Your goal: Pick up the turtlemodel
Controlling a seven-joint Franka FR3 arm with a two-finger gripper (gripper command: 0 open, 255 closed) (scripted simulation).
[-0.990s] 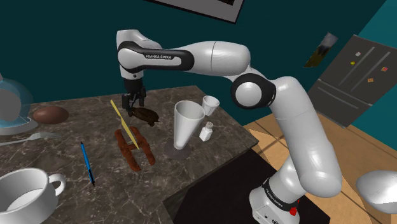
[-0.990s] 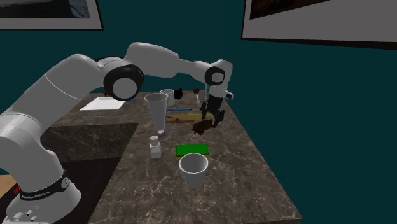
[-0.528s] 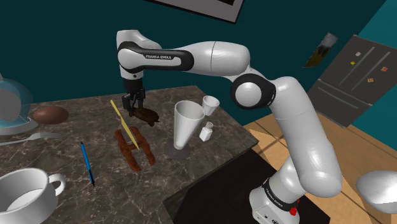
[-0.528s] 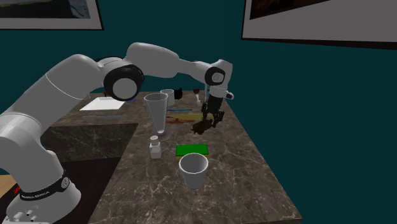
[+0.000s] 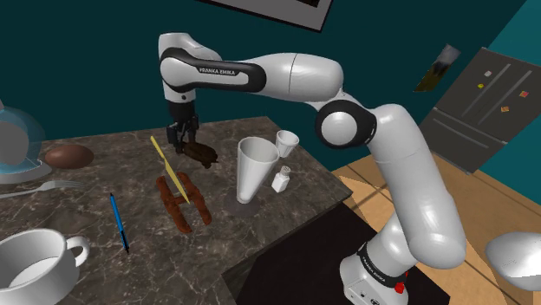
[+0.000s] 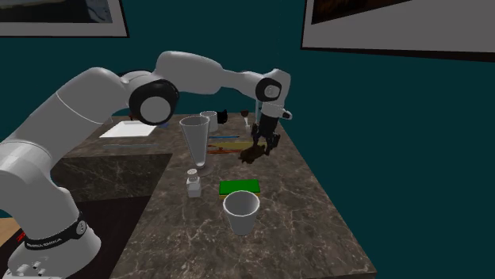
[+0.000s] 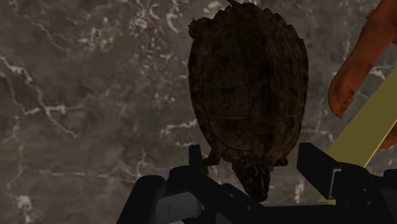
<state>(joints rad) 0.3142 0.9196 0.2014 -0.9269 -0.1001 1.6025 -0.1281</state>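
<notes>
- The all-black two-finger gripper points straight down at the dark grey marble-patterned surface, so that its fingers straddle the task's thing from above.
- The dark brown turtle model with a domed, ridged shell sits with its narrow end between the fingers. The rest of its shell reaches out past the fingertips.
- The fingers are clamped on the turtle model, one against each flank near that narrow end. The grip is placed there probably because the shell is slimmer at that point than at its broad middle.
- In the shoulder view the turtle model hangs tilted just below the gripper, as an end-held thing would. I judge it to be at or barely above the surface, though I cannot tell whether it is truly clear of it.
- The second exterior view shows the same, with the turtle model slanting down from the gripper.
- A flat pale yellow strip lies just beside one finger, and a reddish-brown rounded piece lies beyond it. Both are apart from the shell, so a straight rise should miss them.
- A tall white funnel-shaped glass stands on the other side of the fingers, near enough to matter if the arm swings sideways.
- With an off-centre hold the shell may pivot or slip, so a slow vertical lift seems the safest next move.
</notes>
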